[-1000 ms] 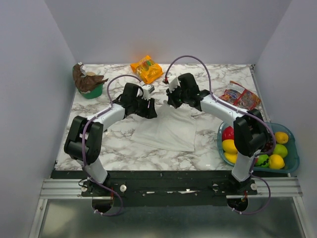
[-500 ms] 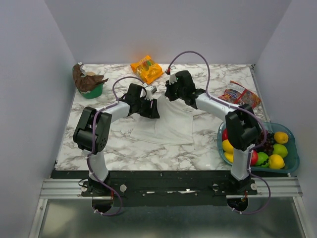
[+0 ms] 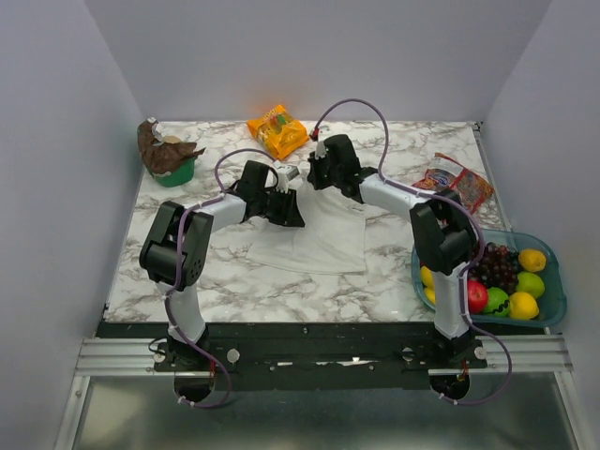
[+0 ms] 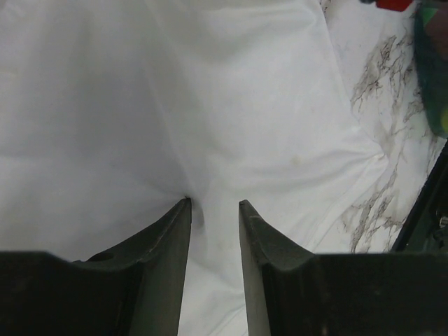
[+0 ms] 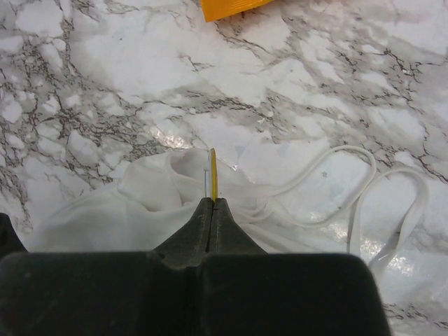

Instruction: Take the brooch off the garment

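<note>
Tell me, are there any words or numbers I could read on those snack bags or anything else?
No text can be read.
Orange snack bag: printing too small and blurred.
Red wrapper: printing too blurred.
Garment and brooch: no writing shows.

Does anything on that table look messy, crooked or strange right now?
The garment is bunched and pulled up at its far edge rather than lying flat, because the right gripper pinches it. The right gripper grips the brooch edge-on, while the left gripper is partly open over the cloth. Nothing looks spilled or broken.
</note>
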You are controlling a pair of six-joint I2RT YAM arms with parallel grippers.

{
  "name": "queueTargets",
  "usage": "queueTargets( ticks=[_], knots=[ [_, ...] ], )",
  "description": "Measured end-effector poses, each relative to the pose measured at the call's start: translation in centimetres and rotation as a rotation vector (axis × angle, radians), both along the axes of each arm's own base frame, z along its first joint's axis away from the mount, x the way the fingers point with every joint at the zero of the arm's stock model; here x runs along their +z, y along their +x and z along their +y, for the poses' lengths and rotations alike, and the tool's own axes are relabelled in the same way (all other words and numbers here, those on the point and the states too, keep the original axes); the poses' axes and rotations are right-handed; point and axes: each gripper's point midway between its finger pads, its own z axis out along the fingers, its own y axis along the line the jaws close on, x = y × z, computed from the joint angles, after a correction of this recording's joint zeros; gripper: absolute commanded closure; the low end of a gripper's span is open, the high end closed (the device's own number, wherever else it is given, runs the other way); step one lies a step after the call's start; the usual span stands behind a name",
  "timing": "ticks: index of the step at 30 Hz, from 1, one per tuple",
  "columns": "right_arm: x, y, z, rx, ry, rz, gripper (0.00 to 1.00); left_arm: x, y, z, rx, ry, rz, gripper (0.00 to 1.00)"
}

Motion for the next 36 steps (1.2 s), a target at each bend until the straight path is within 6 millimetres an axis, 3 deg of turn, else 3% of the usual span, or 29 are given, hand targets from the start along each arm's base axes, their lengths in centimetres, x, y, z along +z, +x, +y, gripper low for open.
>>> queueTargets(
  ticks=[3,8,12,16,19,24,31,36],
  knots=[
    [0.0,0.3,0.5,0.001,0.016,0.005,1.0,0.1,-0.2,-0.1,-0.012,-0.009,0.003,0.59],
    [0.8,-0.7,2.3,0.096,0.08,0.02,1.0,0.6,-0.9,0.2,-0.045,-0.002,0.006,0.48],
    [1.2,-3.0,3.7,0.238,0.151,0.061,1.0,4.6,-0.9,1.5,-0.066,0.001,-0.093,0.44],
    [1.8,-6.0,4.4,0.375,0.198,0.095,1.0,10.7,0.3,4.1,-0.049,0.0,-0.298,0.41],
    [2.6,-7.5,4.7,0.448,0.221,0.096,0.99,12.6,0.7,5.7,-0.036,0.023,-0.385,0.41],
    [3.8,-8.9,5.2,0.539,0.254,0.088,1.0,11.3,0.8,6.0,-0.052,0.053,-0.376,0.43],
    [3.9,-9.7,5.4,0.594,0.26,0.091,1.0,8.5,1.4,5.9,-0.06,0.069,-0.308,0.51],
    [3.8,-10.1,5.4,0.617,0.259,0.1,0.99,8.3,1.9,5.8,-0.063,0.073,-0.311,0.51]
  ],
)
